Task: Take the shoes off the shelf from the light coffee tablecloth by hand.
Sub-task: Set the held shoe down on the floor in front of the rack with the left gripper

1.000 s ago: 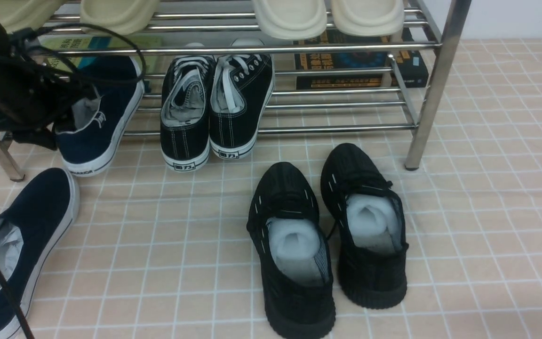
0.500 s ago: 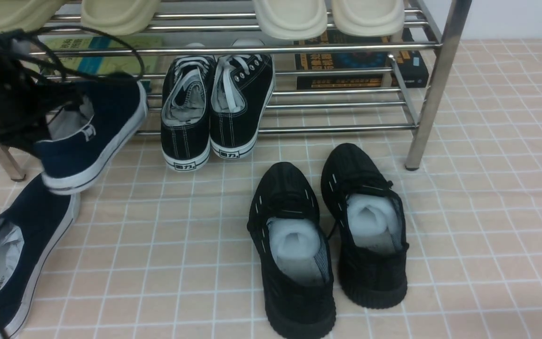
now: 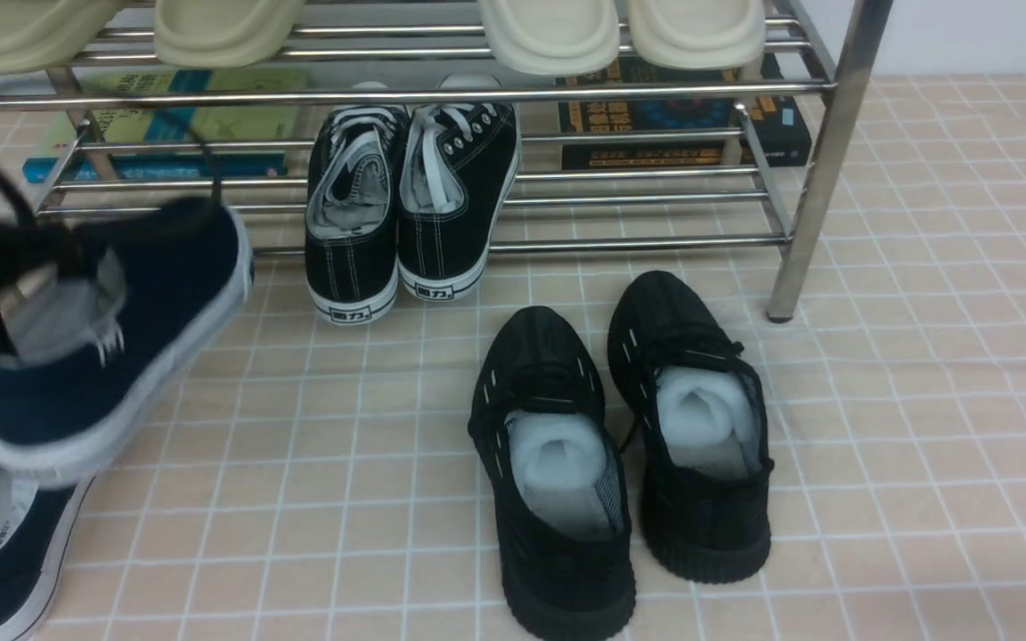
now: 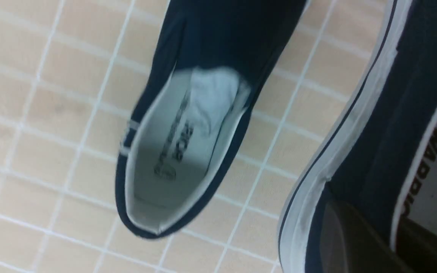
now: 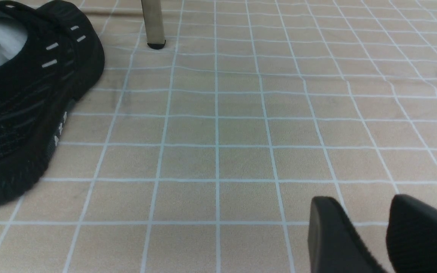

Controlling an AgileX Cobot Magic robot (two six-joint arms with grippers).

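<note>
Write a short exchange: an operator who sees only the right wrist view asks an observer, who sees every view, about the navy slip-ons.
Operator: I see only a black trainer. What has the left gripper got?
Observer: It holds one navy slip-on by the heel rim, in the air in front of the shelf.
Operator: And its mate?
Observer: The second slip-on lies on the tablecloth, opening upward, beside the held one.

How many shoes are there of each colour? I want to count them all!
navy blue slip-ons: 2
black sneakers with white laces: 2
all-black trainers: 2
cream slippers: 4
Total: 10
</note>
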